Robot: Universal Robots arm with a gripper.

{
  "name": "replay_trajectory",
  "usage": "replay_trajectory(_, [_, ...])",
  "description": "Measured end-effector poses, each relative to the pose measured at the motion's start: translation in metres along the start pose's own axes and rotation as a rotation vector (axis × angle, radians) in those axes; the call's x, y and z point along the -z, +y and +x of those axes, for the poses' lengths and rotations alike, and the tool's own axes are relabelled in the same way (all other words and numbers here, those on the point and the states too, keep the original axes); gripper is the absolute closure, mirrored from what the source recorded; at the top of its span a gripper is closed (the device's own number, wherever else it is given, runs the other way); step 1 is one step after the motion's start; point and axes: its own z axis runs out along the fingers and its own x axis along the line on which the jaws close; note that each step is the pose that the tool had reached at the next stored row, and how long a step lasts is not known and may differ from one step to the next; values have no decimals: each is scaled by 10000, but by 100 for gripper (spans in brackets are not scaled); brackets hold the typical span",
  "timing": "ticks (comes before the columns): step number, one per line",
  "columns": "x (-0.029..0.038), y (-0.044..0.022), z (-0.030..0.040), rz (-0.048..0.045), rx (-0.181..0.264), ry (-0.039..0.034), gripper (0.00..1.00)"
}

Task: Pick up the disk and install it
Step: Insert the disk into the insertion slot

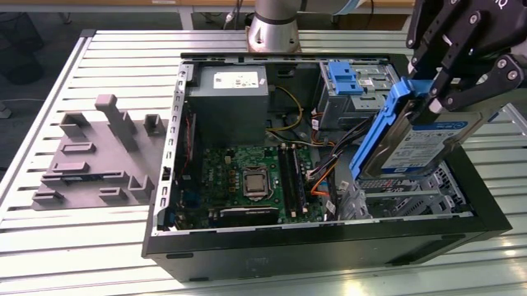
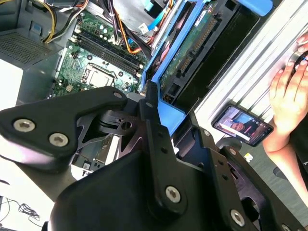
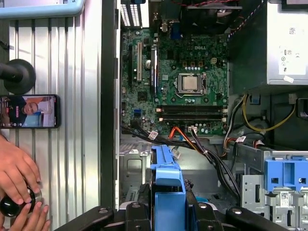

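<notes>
Gripper (image 1: 435, 105) clenched on the disk (image 1: 421, 147), held tilted above the open computer case (image 1: 313, 246), over its corner at the exterior view's right; case on table (image 1: 82, 246).

Bright, even light falls from above in the exterior view. The slatted table (image 1: 99, 55) shines pale, while the inside of the computer case (image 1: 329, 243) sits in shade. At the right of that frame, the disk (image 1: 424, 145) carries a soft sheen on its metal face. In the second wrist view the black gripper (image 2: 147, 103), close to the lens, looks soft, and a patch beside it is washed out white. In the first wrist view the circuit board (image 3: 178, 86) is evenly lit and crisp.
</notes>
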Motion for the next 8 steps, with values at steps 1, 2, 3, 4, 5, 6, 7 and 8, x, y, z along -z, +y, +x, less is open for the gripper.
replay_trajectory(1, [-3, 0, 8, -1, 25, 1, 64])
replay_trajectory(2, [-8, -1, 17, -1, 52, 2, 64])
replay_trajectory(3, [-16, -6, 23, -1, 65, 0, 64])
replay_trajectory(4, [-26, -13, 26, -1, 67, -1, 64])
replay_trajectory(5, [-36, -21, 28, -1, 69, 1, 64])
replay_trajectory(6, [-46, -32, 30, -1, 72, 1, 64])
replay_trajectory(7, [-57, -43, 32, -1, 76, 1, 64])
replay_trajectory(8, [-66, -57, 34, -1, 78, 2, 64])
